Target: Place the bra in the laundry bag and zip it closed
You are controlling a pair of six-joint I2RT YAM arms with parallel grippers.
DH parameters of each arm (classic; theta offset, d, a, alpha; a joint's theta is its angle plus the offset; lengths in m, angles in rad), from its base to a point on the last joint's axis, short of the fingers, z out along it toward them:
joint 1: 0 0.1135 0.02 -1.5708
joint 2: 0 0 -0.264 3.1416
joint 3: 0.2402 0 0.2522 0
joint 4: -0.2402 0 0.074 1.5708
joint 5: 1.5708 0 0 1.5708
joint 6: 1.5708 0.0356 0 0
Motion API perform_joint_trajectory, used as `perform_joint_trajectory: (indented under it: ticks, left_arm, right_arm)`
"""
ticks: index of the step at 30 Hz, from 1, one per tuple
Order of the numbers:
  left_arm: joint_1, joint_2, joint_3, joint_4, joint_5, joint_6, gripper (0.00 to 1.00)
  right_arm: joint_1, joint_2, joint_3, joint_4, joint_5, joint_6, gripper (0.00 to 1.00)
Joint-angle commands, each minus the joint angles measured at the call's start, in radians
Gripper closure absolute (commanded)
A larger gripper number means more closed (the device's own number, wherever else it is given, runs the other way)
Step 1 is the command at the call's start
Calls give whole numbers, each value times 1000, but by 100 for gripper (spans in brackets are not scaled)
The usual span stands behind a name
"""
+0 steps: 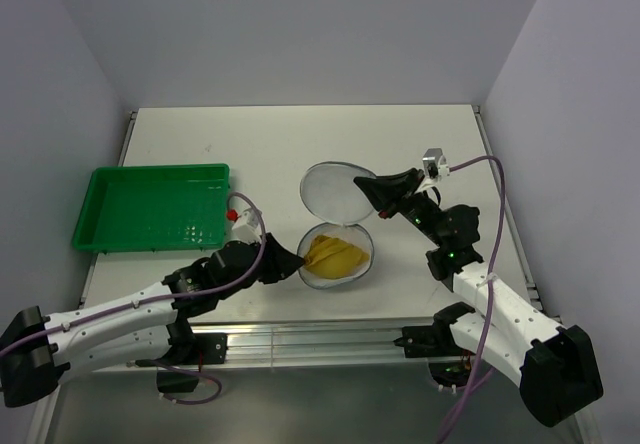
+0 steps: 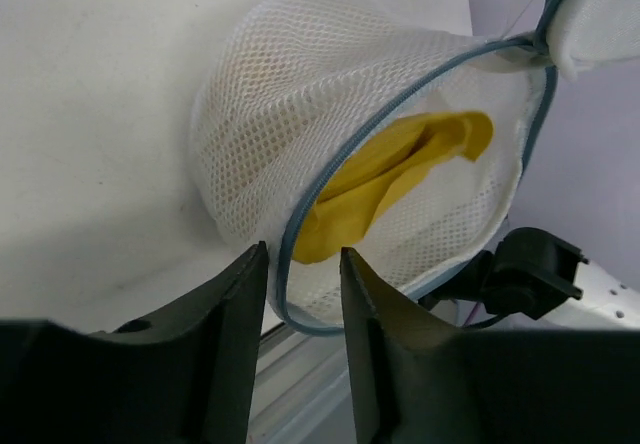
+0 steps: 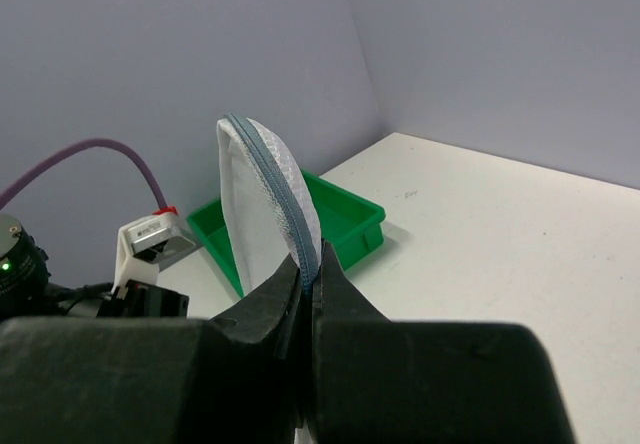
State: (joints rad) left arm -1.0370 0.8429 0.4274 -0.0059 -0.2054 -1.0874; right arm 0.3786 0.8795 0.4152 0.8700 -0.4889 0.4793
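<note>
Arms bolted at the near edge of a white table [image 1: 290, 134] work on a laundry bag [image 1: 335, 192] lying open at mid-table, seen here from above. Nearest us, the left gripper [image 1: 290, 263] reaches in low from the left and meets the near-left rim of the bag's lower half. Its wrist view shows us two dark fingers [image 2: 235, 324] standing a little apart, astride the blue zipper trim [image 2: 300, 214]. The trim runs through the gap and the jaws are not pressed onto it, so we read that tool as released.

Just past the fingers the white mesh swells into a cup. The bra [image 2: 400, 169], mustard yellow and crumpled, sits inside that lower half, within the rim.

Beyond it, the bag's other half stands raised on edge. The right gripper [image 1: 373, 189] holds it at its right side. In that arm's wrist view we see the black fingers clenched tight on the trim, with the mesh disc rising upright above them.

Farther off to the left, a green tray [image 1: 150, 214] rests by the table's left edge, well apart from the bag.
</note>
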Motion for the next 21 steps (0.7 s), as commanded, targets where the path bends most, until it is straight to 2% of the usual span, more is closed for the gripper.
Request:
perform_joint_trajectory:
  ticks: [1,2,3,6,7,15,19,21]
  left_arm:
    - [-11,19,-7,96,12,-19,65]
    - [-9,25,-4,87,3,-19,70]
    - [-11,33,4,71,-14,-16,81]
    - [-14,18,11,58,-55,-19,97]
    - [-15,9,13,58,-63,-16,99]
    - [-5,-19,135,-32,-103,32,100]
    - [57,33,215,-49,-33,69,100]
    - [124,83,255,-55,32,99,100]
  right_arm:
    - [-3,-1,0,73,24,8,100]
    - [-3,-1,0,73,23,10,100]
    - [-1,-1,-1,73,26,12,100]
    - [-3,-10,-6,60,39,7,100]
    - [-1,-13,-7,51,47,4,100]
    - [6,-66,-44,-57,153,-22,100]
    - [34,-131,-87,-141,243,-73,100]
    - [78,-177,-116,-175,346,-126,100]
